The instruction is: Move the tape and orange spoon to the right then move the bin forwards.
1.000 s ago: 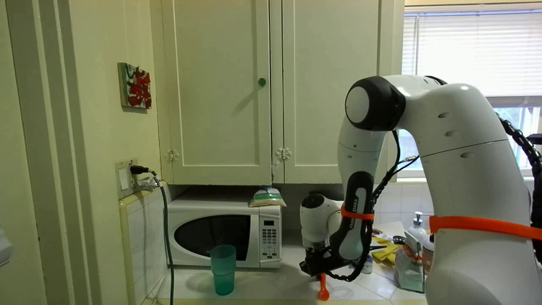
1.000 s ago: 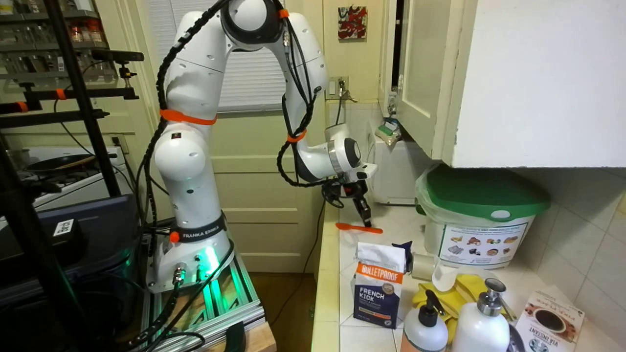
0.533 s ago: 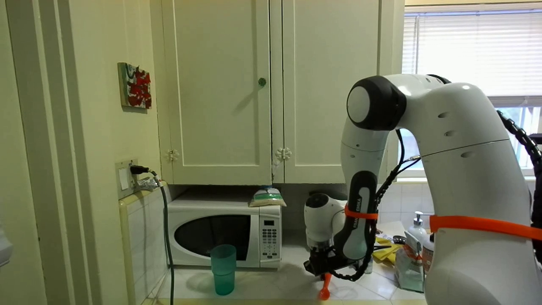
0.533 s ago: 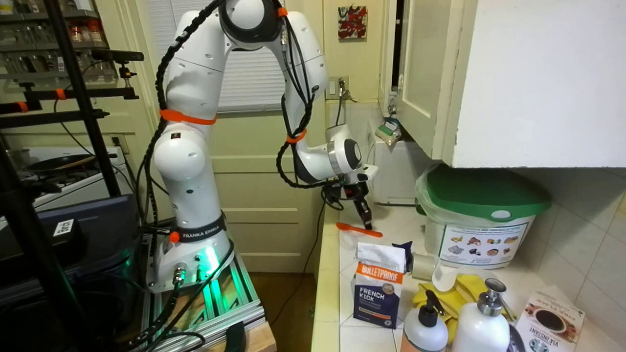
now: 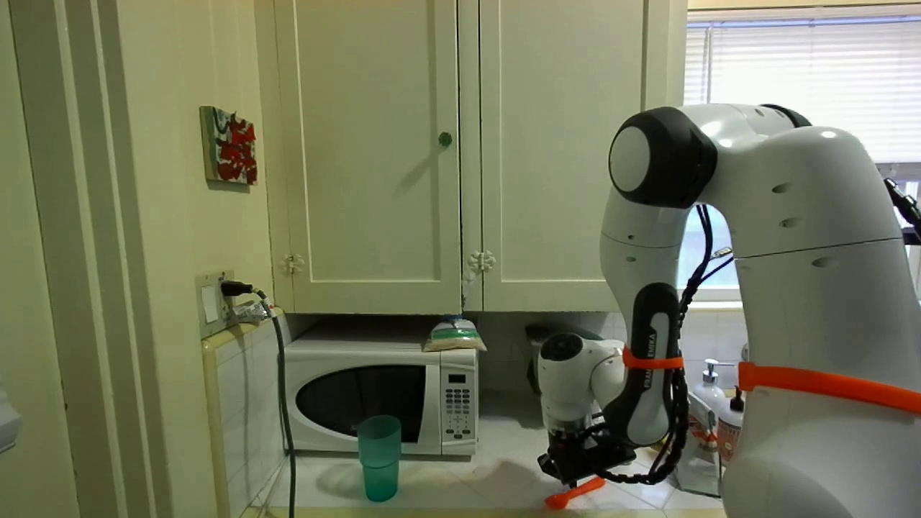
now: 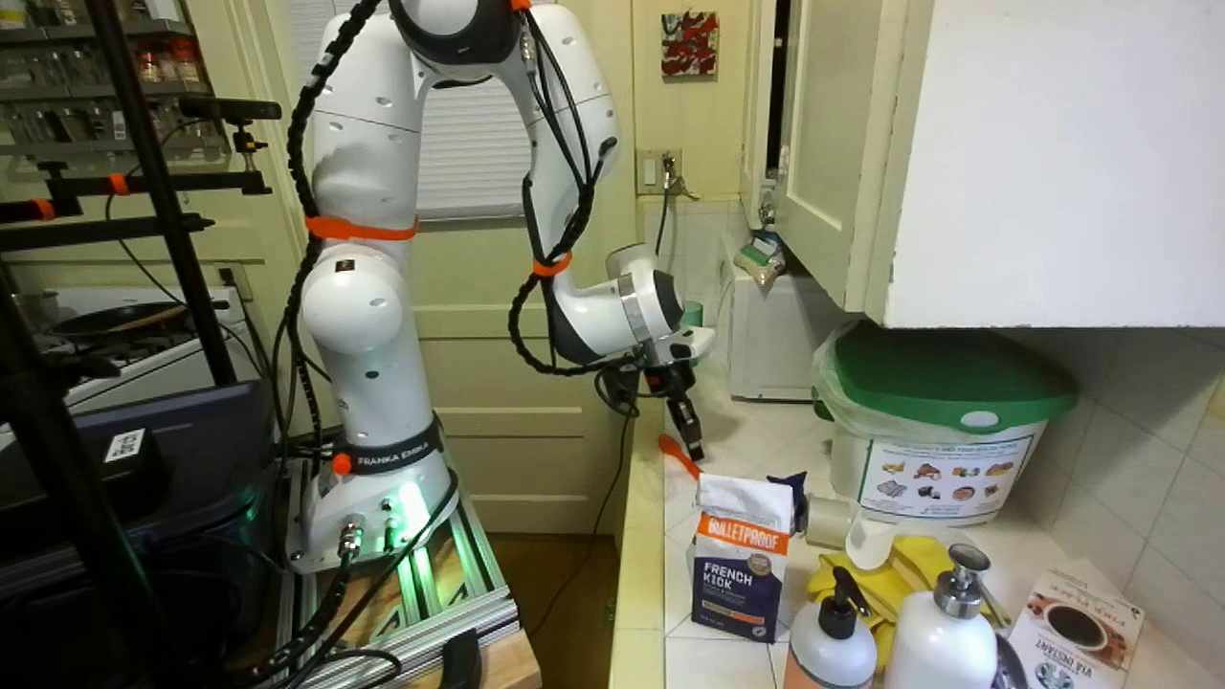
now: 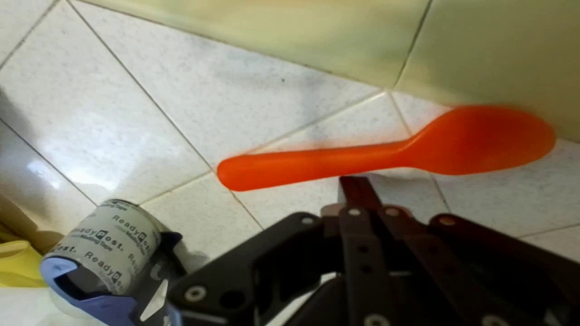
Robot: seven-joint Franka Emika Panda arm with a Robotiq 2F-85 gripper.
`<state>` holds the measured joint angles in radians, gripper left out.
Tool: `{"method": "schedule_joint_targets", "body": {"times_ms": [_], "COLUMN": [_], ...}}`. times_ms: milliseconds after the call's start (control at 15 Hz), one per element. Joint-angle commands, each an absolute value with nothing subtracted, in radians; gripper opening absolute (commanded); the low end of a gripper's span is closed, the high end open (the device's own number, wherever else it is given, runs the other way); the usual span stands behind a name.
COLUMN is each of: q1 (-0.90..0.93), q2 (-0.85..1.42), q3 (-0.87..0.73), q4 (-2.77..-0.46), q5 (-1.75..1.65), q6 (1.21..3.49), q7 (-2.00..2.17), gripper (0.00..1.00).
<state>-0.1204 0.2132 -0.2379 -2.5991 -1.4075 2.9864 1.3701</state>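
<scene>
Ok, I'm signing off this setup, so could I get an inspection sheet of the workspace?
Surface: counter, pale tiles, yellowish edging.
Job's things: spoon flat, bowl at the edging; tape apart from spoon; bin upright, green-topped.
Clutter: coffee bag standing, two pump bottles.
Gripper: shut, holding nothing, tip beside spoon handle; contact unclear.
Cables: arm cable along the arm; cord plugged into outlet.
Surroundings: microwave, cup in front; cupboard above.

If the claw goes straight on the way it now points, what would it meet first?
Most likely the counter, close beside the spoon. The claw points down with its tip low, but the gap beneath is unclear; it might brush the spoon first.
</scene>
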Motion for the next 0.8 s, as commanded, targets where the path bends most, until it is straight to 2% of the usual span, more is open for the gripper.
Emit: {"method": "schedule_joint_targets", "body": {"times_ms": [0,333,667,733], "q1": [-0.101,-0.107,-0.11,-0.112], "q2": [0.13,0.115,0.149,0.149], "q3": [-0.261,-0.235,-0.207,-0.203], "q4": [-2.634,-2.626,-2.626,-2.629], "q5": [-1.584,-1.733,-1.717,-1.707], "q6": [2.966,2.987,3.027,3.035], "q7": [1.555,1.688,1.681,1.689], "gripper": [0.0,0.0,0.0,0.06]}}
